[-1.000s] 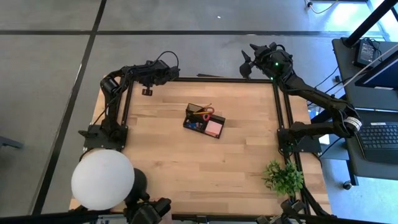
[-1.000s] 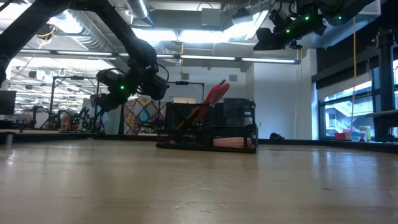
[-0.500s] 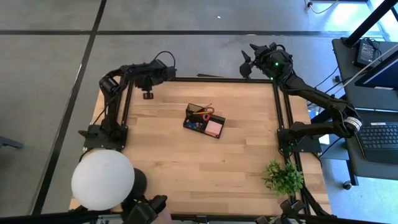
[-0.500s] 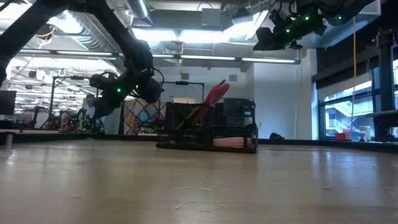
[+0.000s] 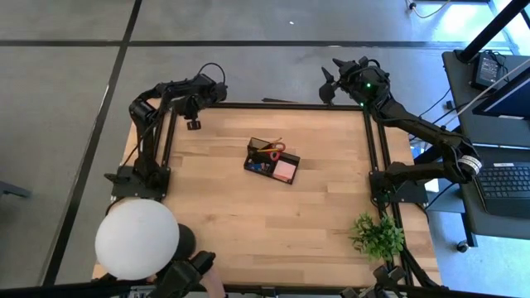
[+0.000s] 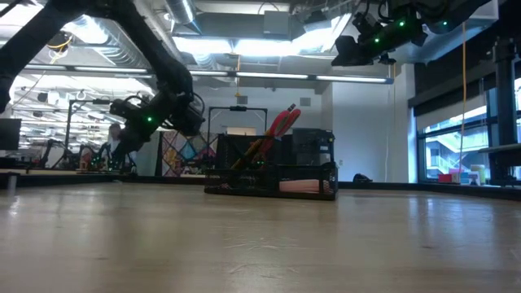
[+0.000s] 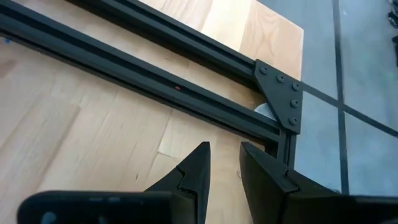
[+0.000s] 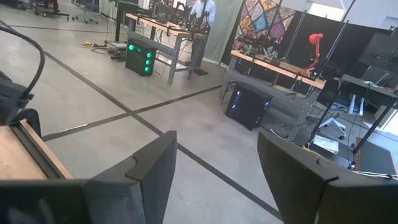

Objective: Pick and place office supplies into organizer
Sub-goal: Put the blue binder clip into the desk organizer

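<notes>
The black organizer (image 5: pixel 272 161) rests on its base near the table's middle, also visible in the low view (image 6: pixel 273 175). It holds the red-handled scissors (image 5: pixel 277 148), standing tilted with the handles up (image 6: pixel 282 120), the pink note block (image 5: pixel 286 170), a small blue piece (image 5: pixel 262 168) and pencils. My left gripper (image 5: pixel 194 122) hovers over the far left corner, open by a narrow gap (image 7: pixel 224 155), with nothing between the fingers. My right gripper (image 5: pixel 330 84) is raised beyond the far right corner, partly open and empty (image 8: pixel 216 146).
A white round lamp (image 5: pixel 137 238) stands at the near left corner and a green plant (image 5: pixel 377 234) at the near right. Black frame rails (image 7: pixel 186 74) run along the table's edges. A desk with a laptop (image 5: pixel 505 184) stands off to the right.
My left gripper has shifted slightly and come down a little near the table's far left corner, staying above the wood. The organizer and its contents have kept still.
</notes>
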